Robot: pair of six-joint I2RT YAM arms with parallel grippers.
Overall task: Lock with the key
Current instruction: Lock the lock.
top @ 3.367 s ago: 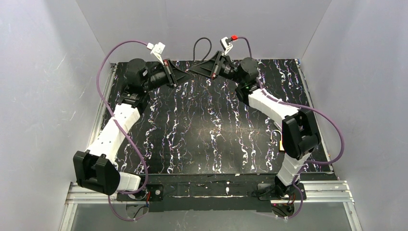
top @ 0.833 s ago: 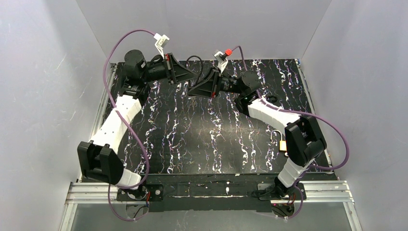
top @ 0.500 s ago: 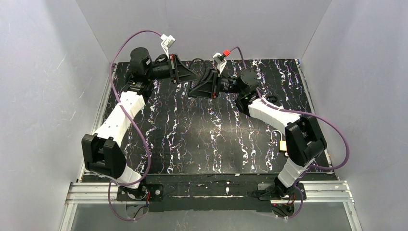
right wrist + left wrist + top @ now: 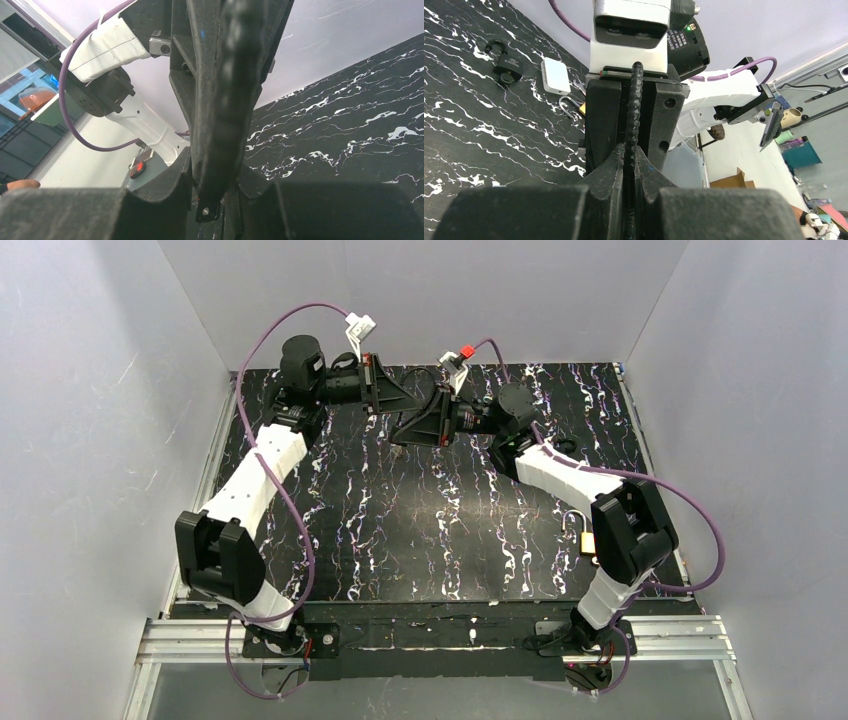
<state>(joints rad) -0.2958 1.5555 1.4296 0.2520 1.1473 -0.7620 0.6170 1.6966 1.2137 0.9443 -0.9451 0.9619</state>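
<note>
Gripping black cord (image 4: 634, 110), left fingers (image 4: 608, 172) and right fingers (image 4: 603, 120) clamped, black padlock (image 4: 506, 67), white box (image 4: 555, 76), lock (image 4: 587, 541) beyond

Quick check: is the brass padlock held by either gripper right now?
No, the brass padlock lies on the table near its right edge, with nothing gripping it.

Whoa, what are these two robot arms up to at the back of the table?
Both arms reach to the far end of the table, their tips facing each other. The left end effector is shut on a thin black ribbed cord, and the right end effector appears to grip the same cord. The brass padlock lies untouched by the right arm's elbow. A black padlock lies on the table too. No key is clearly visible.
</note>
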